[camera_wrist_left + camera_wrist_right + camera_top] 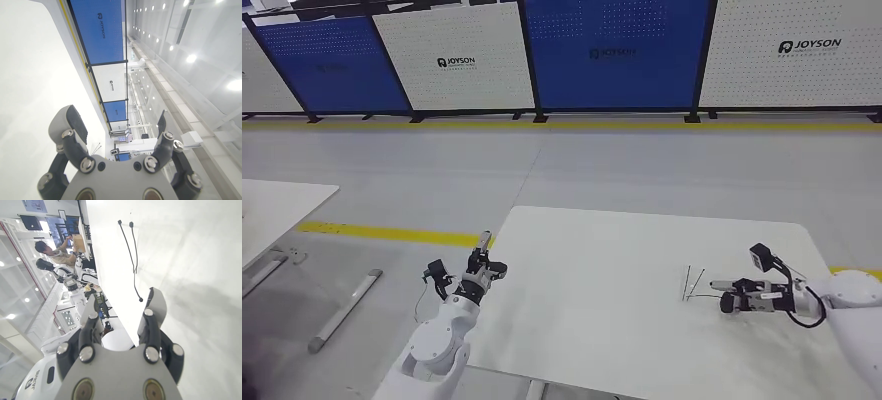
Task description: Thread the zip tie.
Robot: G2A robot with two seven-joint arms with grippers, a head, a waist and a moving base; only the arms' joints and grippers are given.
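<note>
zip ties [692, 282] lie loose on the white table [622, 300], a little right of its middle.
the left gripper [483, 245] sits raised at the table's 9 o'clock edge, spread wide, pointing to 12. the right gripper [720, 290] lies low at 3 o'clock, also spread wide, pointing to 9 with the black ties just beside its tips. blue and white perforated panels [612, 50] bearing logos line 12 o'clock, beyond a grey floor [662, 160] with a yellow line [392, 233].

There are three black zip ties [134, 281] and two white tables [622, 300] in all.
</note>
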